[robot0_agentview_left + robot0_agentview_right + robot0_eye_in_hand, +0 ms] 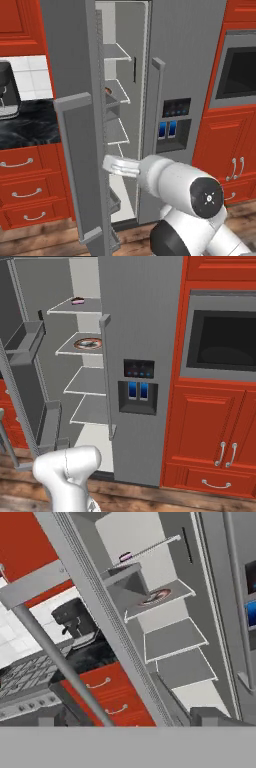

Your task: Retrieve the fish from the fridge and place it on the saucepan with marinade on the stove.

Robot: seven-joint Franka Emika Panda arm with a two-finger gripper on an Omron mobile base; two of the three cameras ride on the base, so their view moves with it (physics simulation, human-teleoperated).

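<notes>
The fish, as far as I can judge, is the dark shape on the round plate point(88, 344) that sits on the fridge's point(140, 331) second shelf from the top, kept there cold and in plain reach. A small pink item point(77, 301) lies on the shelf above the plate. The fridge's left door point(80, 150) stands swung wide, its bar handle point(55, 657) just ahead of me, so the shelves are exposed. My jaws are spread wide and hold nothing, free for the reach in. Left of the fridge, a coffee machine point(7, 92) stands on the dark counter point(30, 127).
</notes>
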